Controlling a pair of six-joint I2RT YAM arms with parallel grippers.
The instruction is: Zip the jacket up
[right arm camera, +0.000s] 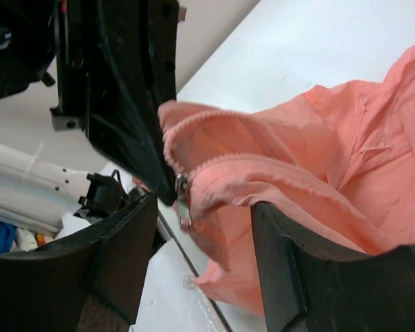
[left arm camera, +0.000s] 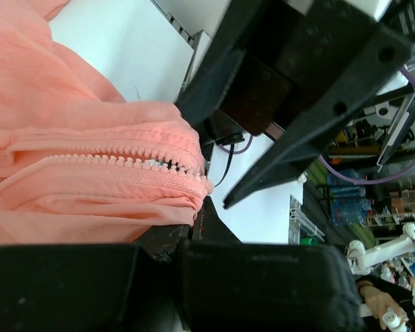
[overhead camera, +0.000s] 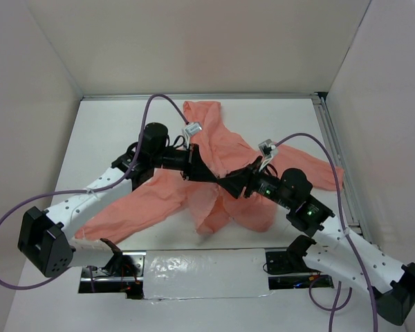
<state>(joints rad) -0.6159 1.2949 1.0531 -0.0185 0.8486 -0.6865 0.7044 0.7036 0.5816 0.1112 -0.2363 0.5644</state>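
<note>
The salmon-pink jacket (overhead camera: 228, 149) lies spread on the white table, with sleeves out to the left and right. My left gripper (overhead camera: 209, 171) is shut on the jacket's bottom edge beside the zipper. In the left wrist view (left arm camera: 204, 211) the pink zipper teeth (left arm camera: 124, 162) run into it. My right gripper (overhead camera: 234, 185) meets it from the right and is open. In the right wrist view (right arm camera: 204, 207) its fingers (right arm camera: 290, 263) stand either side of the metal zipper slider (right arm camera: 181, 190), without touching it. The slider hangs just below the left gripper's finger (right arm camera: 124, 90).
The white table (overhead camera: 111, 131) is enclosed by pale walls at the back and sides. A metal rail (overhead camera: 335, 152) runs along its right edge. A foil-taped strip (overhead camera: 200, 266) lies between the arm bases. Purple cables (overhead camera: 159, 100) loop above both arms.
</note>
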